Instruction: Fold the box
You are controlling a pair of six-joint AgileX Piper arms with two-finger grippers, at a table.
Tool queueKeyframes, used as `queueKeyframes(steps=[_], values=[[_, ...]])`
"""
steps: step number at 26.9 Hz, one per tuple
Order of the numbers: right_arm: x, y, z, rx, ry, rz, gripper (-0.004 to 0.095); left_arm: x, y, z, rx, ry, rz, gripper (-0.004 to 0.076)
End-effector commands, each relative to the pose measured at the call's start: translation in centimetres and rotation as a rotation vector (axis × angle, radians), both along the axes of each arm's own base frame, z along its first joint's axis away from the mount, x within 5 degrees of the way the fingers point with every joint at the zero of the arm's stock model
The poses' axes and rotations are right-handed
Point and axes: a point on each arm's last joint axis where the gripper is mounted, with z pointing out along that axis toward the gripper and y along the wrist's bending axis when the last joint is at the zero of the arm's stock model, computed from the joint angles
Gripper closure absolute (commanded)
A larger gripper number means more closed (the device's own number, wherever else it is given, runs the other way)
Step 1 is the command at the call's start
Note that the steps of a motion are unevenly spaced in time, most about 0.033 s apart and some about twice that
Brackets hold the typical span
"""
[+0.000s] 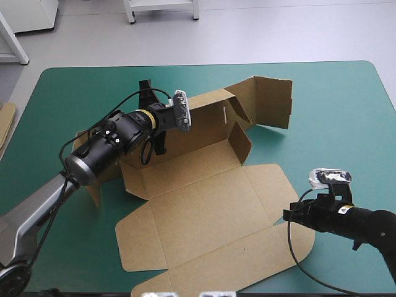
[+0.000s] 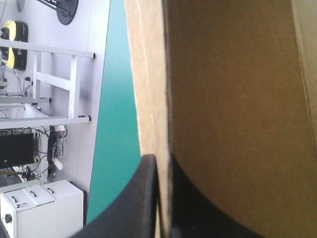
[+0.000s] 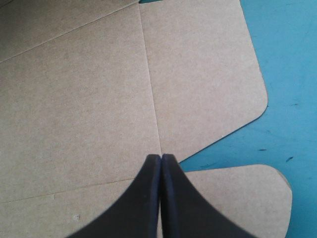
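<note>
Box [image 1: 204, 204] sits about mid-table on the teal-green cover [image 1: 322, 93], partly formed. Its near half lies flat as a wide sheet. Its far wall [image 1: 204, 120] stands raised, and an end panel [image 1: 272, 102] at the wall's right end also stands up, angled.

Left gripper [image 1: 167, 117] is at the left end of the box's raised far wall, with the arm coming across the box's left side. In the left wrist view the black fingers [image 2: 143, 203] are all but closed, with a board edge running up between them. The left gripper [image 2: 161, 161] is thus clamped on the box. Teal-green cover [image 2: 116, 124] shows beside the board.

Right gripper [image 1: 289, 215] is at the box's near right corner, over the rounded side flap [image 1: 272, 185]. In the right wrist view its fingers [image 3: 143, 198] meet in one pointed arch with nothing between them. The tips of the right gripper [image 3: 161, 157] sit above the flat sheet [image 3: 74, 99], at the notch between two rounded flaps [image 3: 203, 74] where the cover [image 3: 287, 99] shows.

An edge of more board [image 1: 6, 120] lies well left of the box, at the table's edge.
</note>
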Motion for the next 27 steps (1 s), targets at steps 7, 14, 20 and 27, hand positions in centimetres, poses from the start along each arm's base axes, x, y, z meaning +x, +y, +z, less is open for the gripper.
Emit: queueKeyframes(steps=[7,14,20,27], values=[[2.0,0.0,3.6,0.02,-0.178,-0.026,0.0921,-3.4,0.2,0.7,-0.127,-0.006,-0.026,0.0733],[6.1,0.2,5.3,0.021,-0.156,-0.022,0.0921,-3.2,0.1,-1.6,-0.123,-0.044,-0.04,0.0733],[8.3,0.6,6.9,0.028,-0.157,0.003,0.0921,-2.4,0.6,-2.3,-0.134,-0.088,0.068,0.0733],[9.0,0.9,7.1,0.062,-0.164,0.021,0.0921,-2.4,0.5,-2.7,-0.125,-0.08,0.078,0.0733]])
